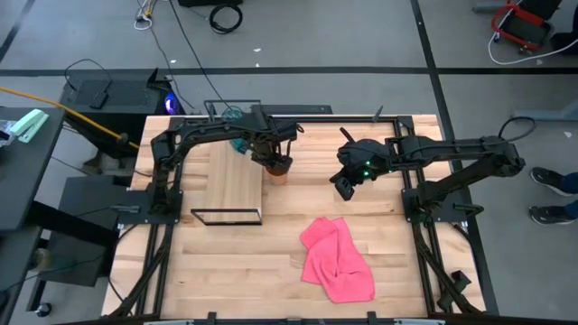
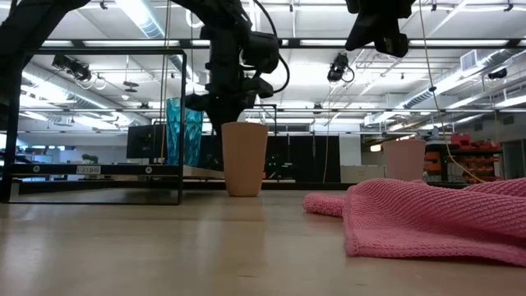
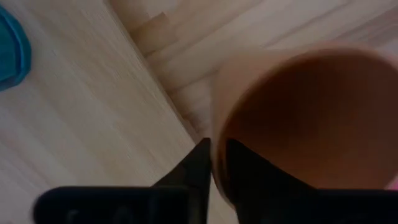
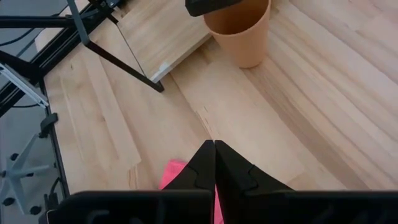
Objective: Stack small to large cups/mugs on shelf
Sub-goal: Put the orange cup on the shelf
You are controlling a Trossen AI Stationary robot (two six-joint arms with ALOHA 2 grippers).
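The orange cup (image 2: 245, 158) stands upright with its base on the tabletop, just off the right edge of the light-wood shelf (image 1: 233, 181). My left gripper (image 1: 275, 162) is directly over it and shut on its rim. The teal cup (image 2: 184, 131) stands on the far part of the shelf, and its edge shows in the left wrist view (image 3: 12, 50). A small pink cup (image 2: 404, 159) stands farther back on the table; it does not show in the high view. My right gripper (image 1: 347, 183) hangs shut above the middle of the table, right of the orange cup (image 4: 239, 31). My left gripper (image 3: 214, 146) holds the orange cup by its rim (image 3: 216, 134) on the side facing the shelf. One finger (image 3: 249, 177) is inside the cup and the other (image 3: 198, 165) outside. The fingers come from above, pointing down. The cup stands upright with its base (image 2: 245, 192) on the table.
A crumpled pink cloth (image 1: 339, 262) lies on the near right part of the table, below my right gripper (image 4: 214, 158). The shelf's thin black wire frame (image 1: 226, 217) stands up along its near and far ends. Bare tabletop (image 1: 226, 271) lies near the front left.
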